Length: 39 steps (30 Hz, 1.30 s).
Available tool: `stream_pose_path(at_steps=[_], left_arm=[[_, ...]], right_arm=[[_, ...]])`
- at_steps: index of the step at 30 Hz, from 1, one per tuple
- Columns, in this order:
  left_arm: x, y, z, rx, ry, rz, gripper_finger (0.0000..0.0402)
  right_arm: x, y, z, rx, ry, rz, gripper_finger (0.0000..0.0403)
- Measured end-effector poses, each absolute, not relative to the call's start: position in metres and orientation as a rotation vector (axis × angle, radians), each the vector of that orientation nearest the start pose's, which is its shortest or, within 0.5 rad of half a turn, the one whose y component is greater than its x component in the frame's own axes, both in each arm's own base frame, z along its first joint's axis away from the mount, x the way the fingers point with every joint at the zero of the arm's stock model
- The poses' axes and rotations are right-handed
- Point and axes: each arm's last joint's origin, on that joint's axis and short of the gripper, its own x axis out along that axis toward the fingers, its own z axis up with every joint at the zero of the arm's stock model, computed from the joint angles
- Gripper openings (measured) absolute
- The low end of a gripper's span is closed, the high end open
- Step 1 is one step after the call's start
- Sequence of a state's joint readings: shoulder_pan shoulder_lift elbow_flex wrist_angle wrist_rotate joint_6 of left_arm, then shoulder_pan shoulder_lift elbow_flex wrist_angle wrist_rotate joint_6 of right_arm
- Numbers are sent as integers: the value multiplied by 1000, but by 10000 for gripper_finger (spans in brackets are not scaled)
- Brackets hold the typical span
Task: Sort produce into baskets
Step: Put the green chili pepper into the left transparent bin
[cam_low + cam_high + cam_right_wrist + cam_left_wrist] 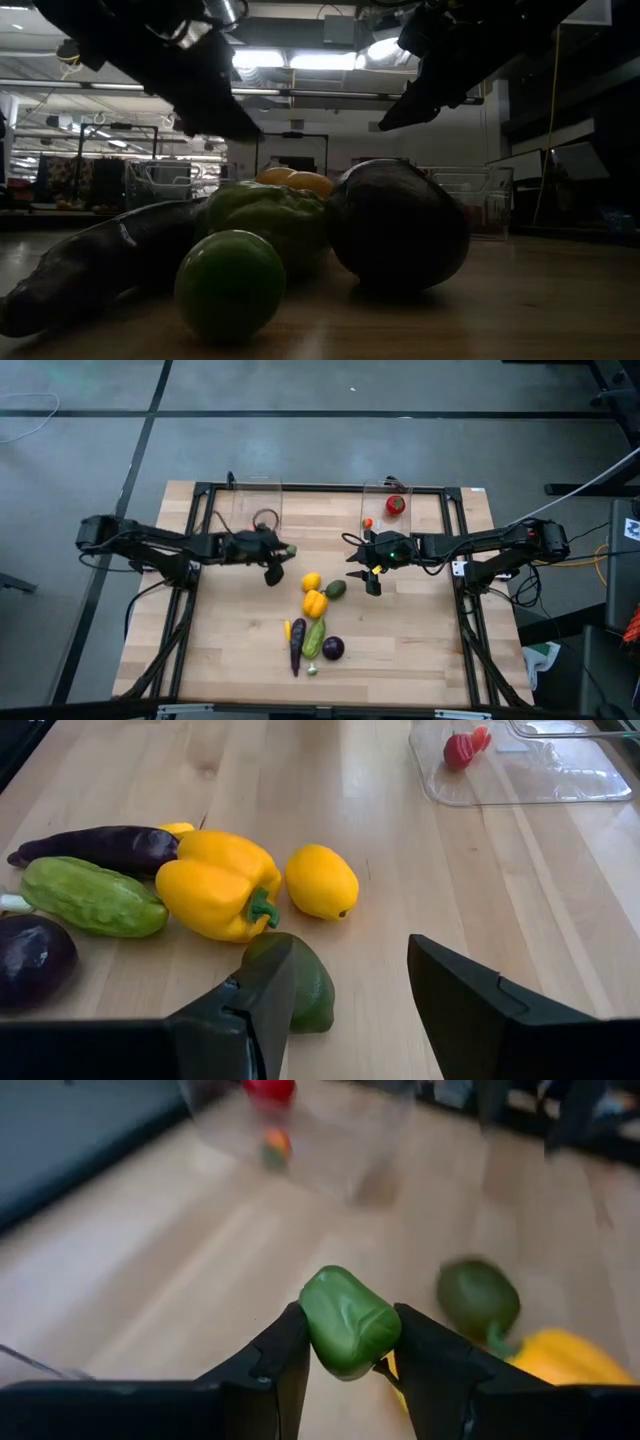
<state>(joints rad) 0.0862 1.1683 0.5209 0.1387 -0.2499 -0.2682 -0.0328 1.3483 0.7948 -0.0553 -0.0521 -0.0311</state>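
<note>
My left gripper (285,553) is above the table, just right of the left clear basket (258,510), and is shut on a small green produce piece (347,1323). My right gripper (350,990) is open in front of the right basket (386,495), with nothing between its fingers. A green avocado (305,988) lies on the table beside one of its fingers. In the right basket are a red tomato (396,505) and a tiny orange piece (367,522). A lemon (312,581), yellow pepper (315,603), cucumber (314,638), eggplant (297,647) and purple round piece (333,648) lie on the table's middle. My left gripper pinches the green piece by its two opposite sides (312,1342) between its two fingers. The fingers come from the table's left, slanting downward. The piece sticks out past the fingertips and is lifted clear of the table.
A small yellow piece (288,628) and a tiny pale green piece (312,670) lie near the eggplant. A black frame (455,495) runs round the table's far and side edges. Bare wood lies left of the produce pile and along the near right.
</note>
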Motion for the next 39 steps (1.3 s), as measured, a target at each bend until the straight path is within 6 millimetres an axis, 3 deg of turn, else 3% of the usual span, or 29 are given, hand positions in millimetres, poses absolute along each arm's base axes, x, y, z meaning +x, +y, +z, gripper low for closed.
stream_pose_path(at_steps=[6, 12, 27, 39], left_arm=[[214, 47, 224, -209, 350, 473, 130], [194, 60, 230, -191, 382, 584, 130], [162, 81, 208, -189, 701, 772, 130], [154, 84, 202, -263, 763, 825, 164]], right_arm=[[281, -8, 228, -9, 608, 13, 193], [281, -10, 228, -32, 610, -51, 193], [281, -14, 228, -69, 611, -166, 193], [281, -14, 228, -70, 611, -166, 193]])
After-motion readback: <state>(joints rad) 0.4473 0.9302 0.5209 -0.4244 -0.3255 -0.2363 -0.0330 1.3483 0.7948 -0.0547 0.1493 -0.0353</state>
